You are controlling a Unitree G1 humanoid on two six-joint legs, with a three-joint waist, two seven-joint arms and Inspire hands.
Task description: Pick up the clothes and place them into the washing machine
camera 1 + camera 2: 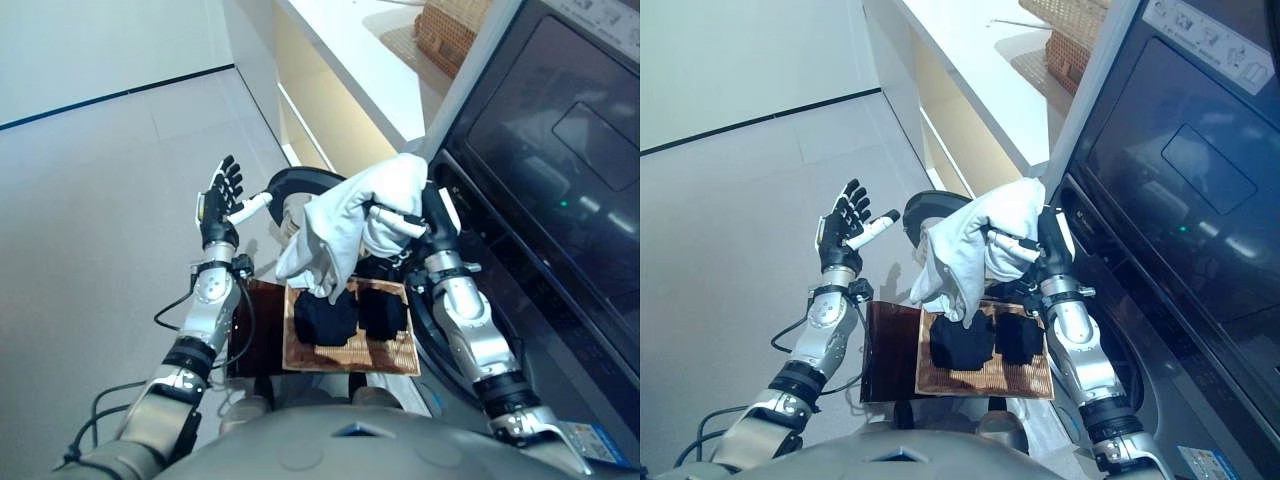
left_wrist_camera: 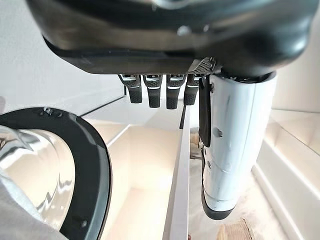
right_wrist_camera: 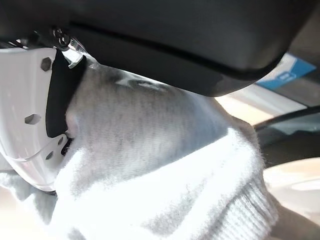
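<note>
The right hand [image 1: 432, 222] is clenched round a white garment [image 1: 352, 225], its white-capped thumb pressed into the cloth, and holds it raised just in front of the dark washing machine [image 1: 545, 170], with the loose end hanging down over a woven tray [image 1: 350, 350]. Two dark bundles of clothes [image 1: 325, 317] lie side by side on that tray, below the garment and beside the washing machine's front. The left hand [image 1: 218, 205] is raised on the far side of the garment from the washing machine, fingers straight and spread, holding nothing, near the round door [image 1: 300, 182].
</note>
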